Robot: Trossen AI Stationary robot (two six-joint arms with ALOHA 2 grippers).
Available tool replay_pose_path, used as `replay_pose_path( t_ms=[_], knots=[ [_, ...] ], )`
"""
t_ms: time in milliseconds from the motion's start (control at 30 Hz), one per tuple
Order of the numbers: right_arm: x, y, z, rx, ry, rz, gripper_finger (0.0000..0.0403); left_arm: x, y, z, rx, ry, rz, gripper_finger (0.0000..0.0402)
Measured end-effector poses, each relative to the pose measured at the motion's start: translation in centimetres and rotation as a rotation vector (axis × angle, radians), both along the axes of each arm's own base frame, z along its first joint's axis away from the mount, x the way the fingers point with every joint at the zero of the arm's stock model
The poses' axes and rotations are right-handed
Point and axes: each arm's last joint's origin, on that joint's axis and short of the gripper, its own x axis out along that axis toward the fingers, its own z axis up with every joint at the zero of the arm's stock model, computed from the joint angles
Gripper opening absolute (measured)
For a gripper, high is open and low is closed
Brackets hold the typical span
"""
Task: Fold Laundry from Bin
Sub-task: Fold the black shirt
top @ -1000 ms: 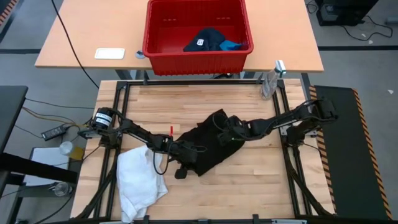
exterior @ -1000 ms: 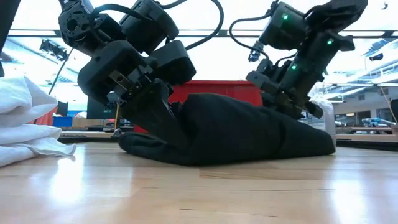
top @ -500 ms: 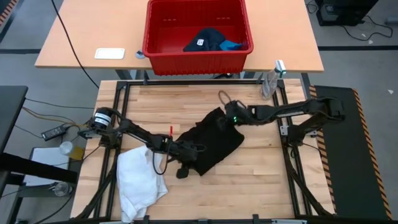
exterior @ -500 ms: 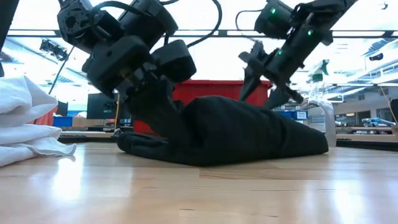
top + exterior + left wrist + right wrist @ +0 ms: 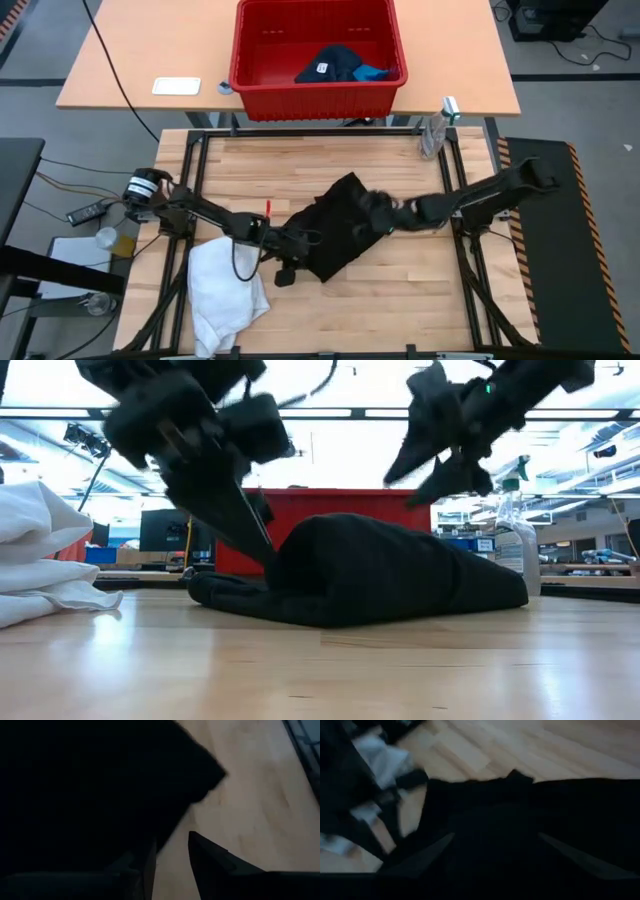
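Black garment [image 5: 340, 232] (bunched) lies diagonally, long axis toward the bin [image 5: 316, 88].

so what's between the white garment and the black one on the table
In the high view, the left claw and its forearm lie between the white garment and the black garment. Otherwise there is bare wood table.

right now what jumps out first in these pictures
A black garment lies heaped mid-table, with the left gripper at its near-left edge and the right gripper over its right side, fingers spread. A white garment is piled at the near left, and the red bin behind holds more laundry.
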Motion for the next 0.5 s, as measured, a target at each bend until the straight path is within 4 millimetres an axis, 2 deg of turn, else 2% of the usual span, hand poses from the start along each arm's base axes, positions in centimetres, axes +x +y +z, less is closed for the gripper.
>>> replay_pose_path(
  t_ms=[67,133,233,367,500],
  knots=[
    [0.7,0.5,-2.1,-0.039,0.07,-0.008,0.0265,-0.3,-0.4,0.9,0.007,-0.026,-0.002,0.0116],
    [1.5,0.2,-4.1,-0.051,0.122,-0.024,0.0258,-0.7,-0.7,1.9,0.011,-0.053,-0.002,0.0116],
    [2.7,-0.1,-6.2,-0.038,0.134,-0.017,0.0251,-1.1,-0.9,3.2,0.009,-0.105,0.042,0.0116],
    [4.0,0.1,-7.8,0.018,0.094,0.042,0.0243,-0.5,-0.2,3.9,0.009,-0.18,0.128,0.0116],
    [4.3,0.2,-8.5,0.095,0.083,0.028,0.0236,0.9,1.1,3.3,0.022,-0.168,0.182,0.0116]
  ],
)
